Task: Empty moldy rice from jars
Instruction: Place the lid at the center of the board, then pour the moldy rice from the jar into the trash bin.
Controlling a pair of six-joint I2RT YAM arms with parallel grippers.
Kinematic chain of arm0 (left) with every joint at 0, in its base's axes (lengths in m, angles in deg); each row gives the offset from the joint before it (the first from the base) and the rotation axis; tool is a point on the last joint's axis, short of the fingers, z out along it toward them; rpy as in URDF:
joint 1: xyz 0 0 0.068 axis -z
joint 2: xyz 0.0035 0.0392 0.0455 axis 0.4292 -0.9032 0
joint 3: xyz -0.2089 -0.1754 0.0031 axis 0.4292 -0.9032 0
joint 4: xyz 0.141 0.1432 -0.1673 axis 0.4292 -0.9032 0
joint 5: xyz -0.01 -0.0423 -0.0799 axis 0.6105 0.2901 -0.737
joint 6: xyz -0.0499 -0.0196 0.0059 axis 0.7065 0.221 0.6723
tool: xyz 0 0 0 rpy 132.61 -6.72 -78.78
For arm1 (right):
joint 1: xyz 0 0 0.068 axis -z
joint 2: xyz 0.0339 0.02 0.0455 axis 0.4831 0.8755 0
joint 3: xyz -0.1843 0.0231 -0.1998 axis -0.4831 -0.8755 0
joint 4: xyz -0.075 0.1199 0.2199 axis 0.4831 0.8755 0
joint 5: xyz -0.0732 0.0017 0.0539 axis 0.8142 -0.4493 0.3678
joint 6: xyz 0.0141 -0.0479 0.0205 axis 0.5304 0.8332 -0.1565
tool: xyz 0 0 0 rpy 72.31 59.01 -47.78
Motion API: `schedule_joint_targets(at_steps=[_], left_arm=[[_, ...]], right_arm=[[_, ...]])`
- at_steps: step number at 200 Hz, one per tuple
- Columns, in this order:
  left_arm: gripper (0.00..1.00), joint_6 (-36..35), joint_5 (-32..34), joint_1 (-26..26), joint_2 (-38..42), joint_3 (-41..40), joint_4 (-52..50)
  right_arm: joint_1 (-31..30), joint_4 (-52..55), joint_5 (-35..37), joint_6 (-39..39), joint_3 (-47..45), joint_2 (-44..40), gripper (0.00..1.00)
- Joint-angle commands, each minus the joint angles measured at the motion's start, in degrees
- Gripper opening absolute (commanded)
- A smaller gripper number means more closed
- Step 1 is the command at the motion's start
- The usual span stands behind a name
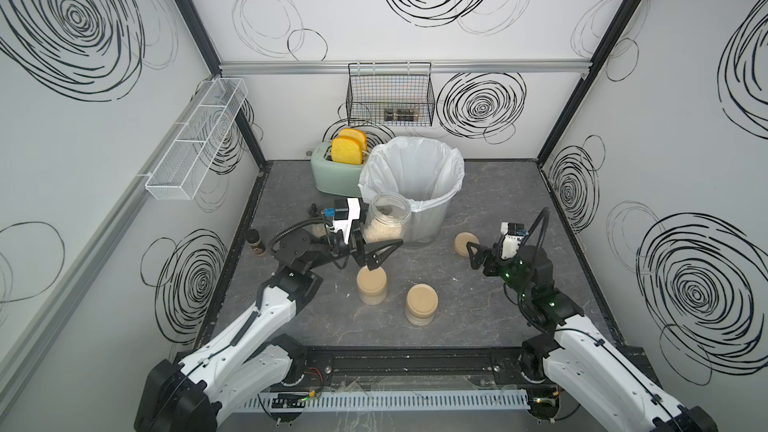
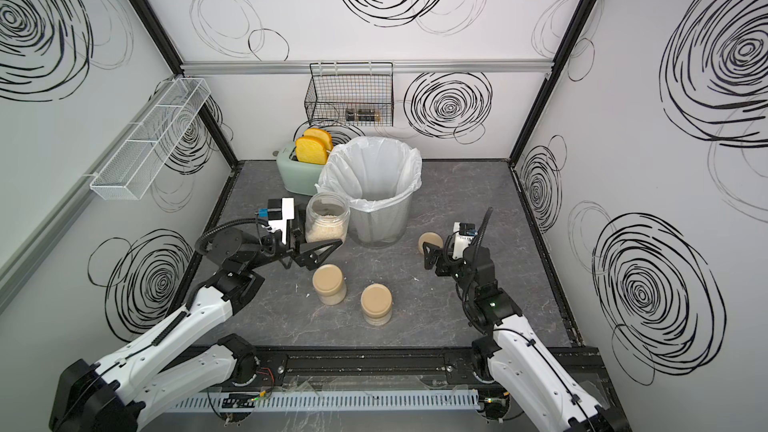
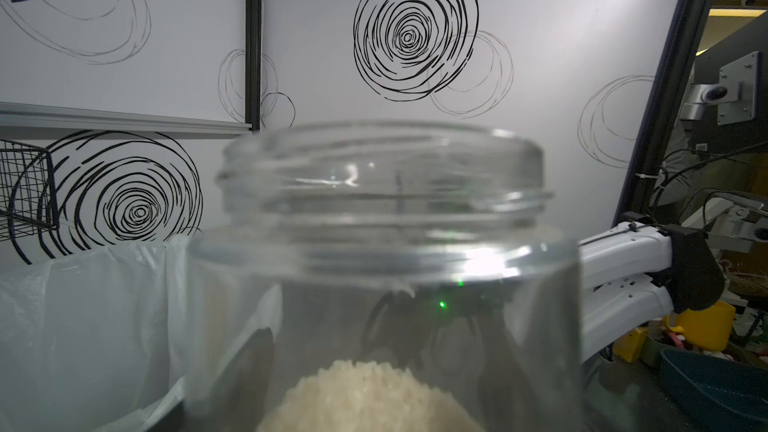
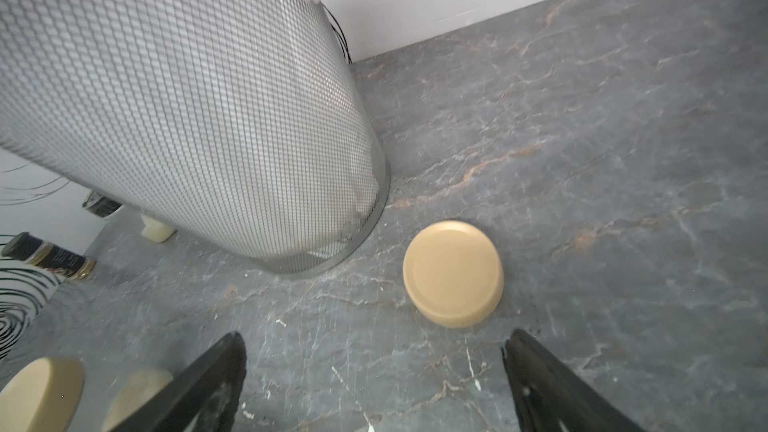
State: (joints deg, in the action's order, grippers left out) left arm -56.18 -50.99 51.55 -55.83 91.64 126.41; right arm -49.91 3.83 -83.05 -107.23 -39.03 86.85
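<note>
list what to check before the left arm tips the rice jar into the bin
1. Lid off: ok. The open jar has a bare mouth; the loose lid lies on the table.
2. Grip: ok. The left gripper holds the open jar upright.
3. Rice in the jar: ok, heaped at the bottom.
4. Jar mouth over the bin: not ok, the jar is beside it.
5. Bin lined and open: ok.
6. Right gripper out of the way: ok, open and empty, by the loose lid.
</note>
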Motion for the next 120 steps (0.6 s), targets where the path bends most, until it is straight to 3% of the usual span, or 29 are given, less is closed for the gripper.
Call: schedule_joint_targets(at_steps=[1,48,75,120], left_arm=[[0.59,-1.6,-1.4,-1.6,-2.6,6.5,6.1],[0.59,-10.9,-1.9,-3.2,-9.1,15.8,-4.3],[0.60,-20.8,-2.9,-4.7,-13.7,24.2,-18.3],[0.59,-32.0,-1.9,-7.1,-22.6,36.6,-32.1]], right_arm=[[-0.3,2.7,-4.8,0.0,0.4,-2.2,0.98],[-0.2,8.7,-8.1,5.7,6.8,-3.4,0.98],[-0.3,7.5,-9.9,6.6,9.7,-6.5,1.00],[-0.3,3.8,-14.6,11.5,18.5,-5.2,0.88]])
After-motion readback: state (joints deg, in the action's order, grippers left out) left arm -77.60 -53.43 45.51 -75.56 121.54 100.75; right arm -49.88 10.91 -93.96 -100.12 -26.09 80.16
